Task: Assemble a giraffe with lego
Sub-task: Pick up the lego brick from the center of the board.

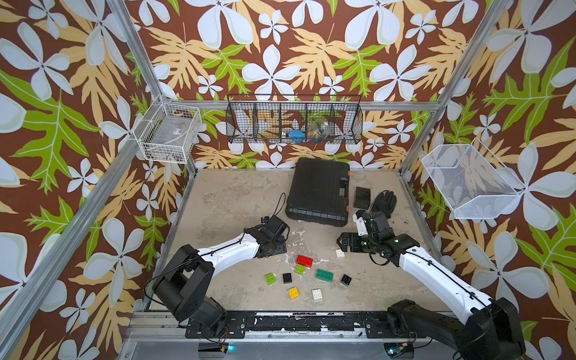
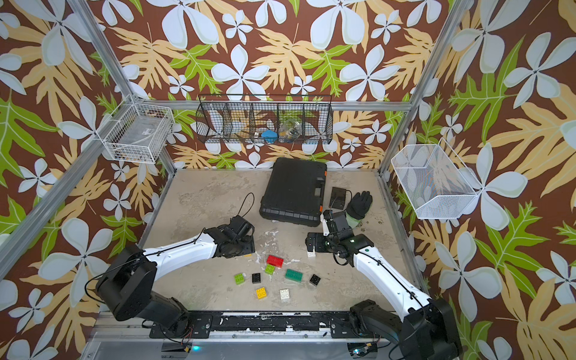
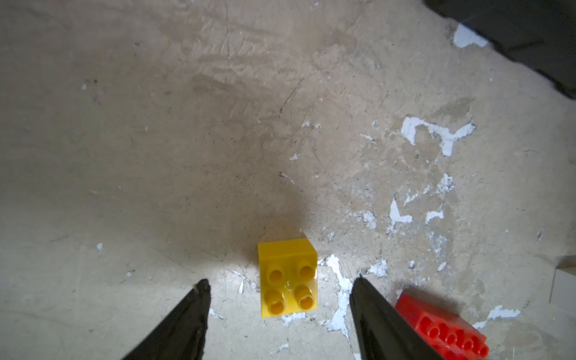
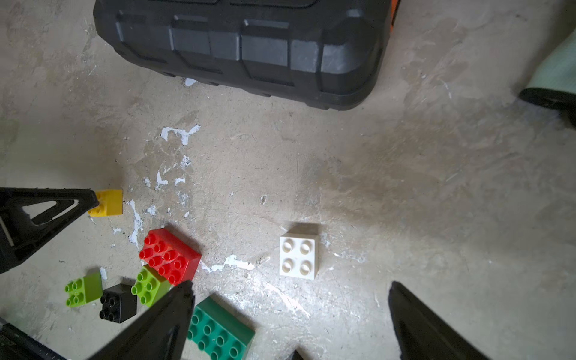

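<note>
Left pincer [image 3: 281, 280] straddles yellow brick [image 3: 288, 277], gaps both sides; red brick [image 3: 442, 327] beside.

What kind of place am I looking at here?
Probably a robot test cell: an aluminium frame lined with floral wallpaper, two robot arms mounted at a scuffed table, wire baskets hung around.

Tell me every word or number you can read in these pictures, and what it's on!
Nothing here can be read.
Label inside the white wire basket: dark print, too small and blurred.
Yellow brick and white brick, seen close by the wrist cameras: studs show no lettering.
Black case: no mark legible.
</note>
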You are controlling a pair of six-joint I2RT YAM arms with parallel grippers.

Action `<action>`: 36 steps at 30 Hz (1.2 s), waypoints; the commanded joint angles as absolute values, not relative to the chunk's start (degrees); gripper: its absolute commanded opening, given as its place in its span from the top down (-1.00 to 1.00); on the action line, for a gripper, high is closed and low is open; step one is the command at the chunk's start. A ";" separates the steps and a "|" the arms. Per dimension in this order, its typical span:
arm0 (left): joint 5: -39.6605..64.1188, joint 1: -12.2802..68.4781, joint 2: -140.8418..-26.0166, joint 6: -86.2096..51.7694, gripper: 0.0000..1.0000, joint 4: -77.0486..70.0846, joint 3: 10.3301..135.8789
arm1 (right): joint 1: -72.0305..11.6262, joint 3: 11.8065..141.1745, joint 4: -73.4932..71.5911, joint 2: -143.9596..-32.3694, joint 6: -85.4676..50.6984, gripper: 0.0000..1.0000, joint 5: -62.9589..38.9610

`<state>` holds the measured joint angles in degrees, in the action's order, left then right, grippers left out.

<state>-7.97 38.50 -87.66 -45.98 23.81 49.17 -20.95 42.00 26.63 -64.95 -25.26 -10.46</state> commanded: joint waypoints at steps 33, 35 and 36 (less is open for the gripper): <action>-15.03 42.71 -93.95 -53.14 0.33 22.63 50.11 | -20.85 39.87 25.04 -63.03 -25.58 -0.95 -12.43; -15.13 42.79 -92.92 -53.55 0.58 22.67 49.38 | -20.90 39.78 25.00 -62.85 -25.66 -0.95 -12.63; -15.19 42.84 -92.16 -53.93 0.72 22.76 48.94 | -20.85 39.74 24.96 -62.67 -25.66 -0.95 -12.79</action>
<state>-14.59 42.74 -93.36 -52.64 22.15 49.63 -20.88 39.86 25.23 -63.00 -25.47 -12.19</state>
